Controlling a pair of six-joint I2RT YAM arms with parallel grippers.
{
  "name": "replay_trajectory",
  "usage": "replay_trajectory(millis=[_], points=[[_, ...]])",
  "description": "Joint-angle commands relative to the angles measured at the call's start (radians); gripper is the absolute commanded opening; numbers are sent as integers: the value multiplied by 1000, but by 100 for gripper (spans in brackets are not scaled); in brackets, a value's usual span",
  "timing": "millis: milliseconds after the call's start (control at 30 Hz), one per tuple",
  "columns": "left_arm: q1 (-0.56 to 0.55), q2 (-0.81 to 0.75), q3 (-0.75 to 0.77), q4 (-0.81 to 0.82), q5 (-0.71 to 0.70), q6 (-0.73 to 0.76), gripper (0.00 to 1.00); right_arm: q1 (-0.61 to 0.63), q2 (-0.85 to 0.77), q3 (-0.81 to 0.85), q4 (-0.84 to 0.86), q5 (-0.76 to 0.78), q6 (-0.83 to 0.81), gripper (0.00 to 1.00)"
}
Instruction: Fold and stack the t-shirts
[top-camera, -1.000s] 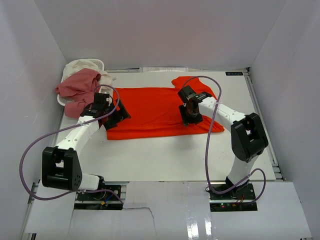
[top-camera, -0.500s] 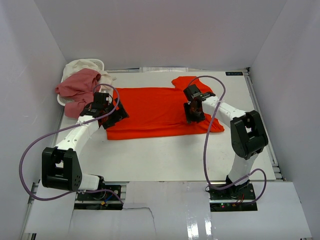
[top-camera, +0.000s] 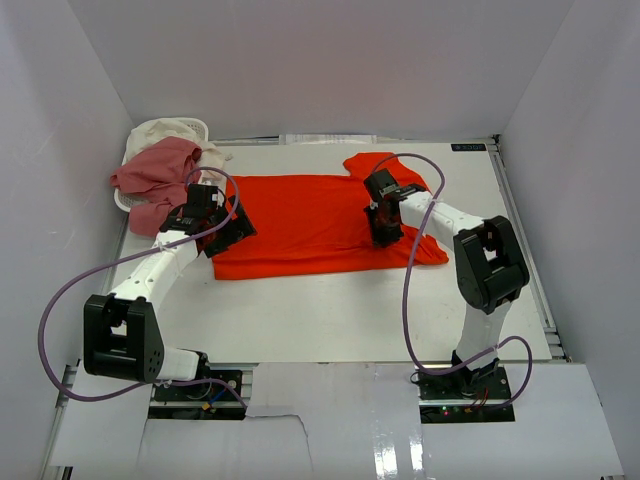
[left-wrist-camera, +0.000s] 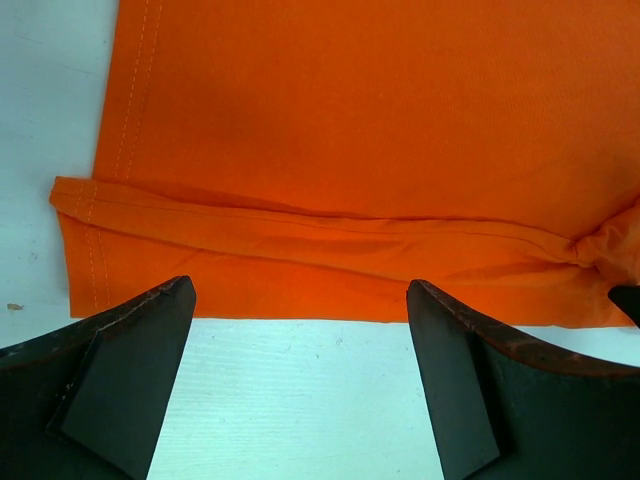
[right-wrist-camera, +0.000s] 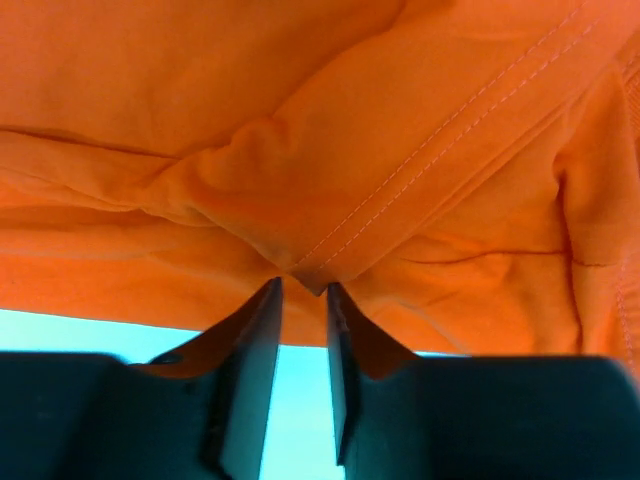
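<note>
Top external: pink t-shirt (top-camera: 155, 170) drapes the basket (top-camera: 203, 127); left fingers (left-wrist-camera: 120, 380) apart, right fingers (right-wrist-camera: 250, 370) pinch orange t-shirt (top-camera: 300, 225).

The right gripper (right-wrist-camera: 303, 288), its fingers (right-wrist-camera: 250, 370) nearly together, pinches a stitched fold at the near edge of the shirt (right-wrist-camera: 250, 110), with table (right-wrist-camera: 70, 330) showing below that edge.

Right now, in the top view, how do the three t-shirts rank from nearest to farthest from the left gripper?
1. The orange-red t-shirt: its edge lies right at the left gripper; it is spread flat mid-table.
2. The dusty pink t-shirt: crumpled to the gripper's left, toward the back.
3. The cream-white t-shirt: behind the pink one, in the far left corner.
</note>
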Motion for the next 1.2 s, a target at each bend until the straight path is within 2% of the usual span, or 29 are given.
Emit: replay_trajectory(millis=[0, 100, 233, 300, 333, 600, 833, 1033, 1100, 1133, 1167], points=[[1, -18, 33, -8, -22, 13, 98, -5, 13, 46, 32, -13, -5, 27], [1, -15, 33, -8, -27, 16, 98, -3, 19, 53, 32, -11, -8, 21], [1, -10, 39, -8, -27, 16, 98, -5, 22, 56, 37, -10, -9, 21], [1, -9, 42, -8, -27, 16, 98, -5, 27, 66, 38, -7, -14, 8], [1, -7, 43, -8, -27, 18, 98, -5, 32, 69, 41, -7, -23, 8], [1, -6, 45, -10, -30, 21, 98, -6, 130, 254, 12, 21, -95, 8], [1, -1, 45, -10, -36, 25, 98, -8, 301, 538, -38, -22, -152, 8], [1, 8, 42, -11, -37, 27, 98, -6, 375, 618, -37, -91, -170, 8], [2, 11, 40, -10, -36, 27, 98, -6, 377, 609, -22, -105, -178, 13], [1, 11, 40, -10, -36, 27, 98, -6, 374, 601, -16, -110, -187, 21], [1, 11, 40, -10, -36, 28, 98, -6, 371, 595, -9, -110, -190, 25]])
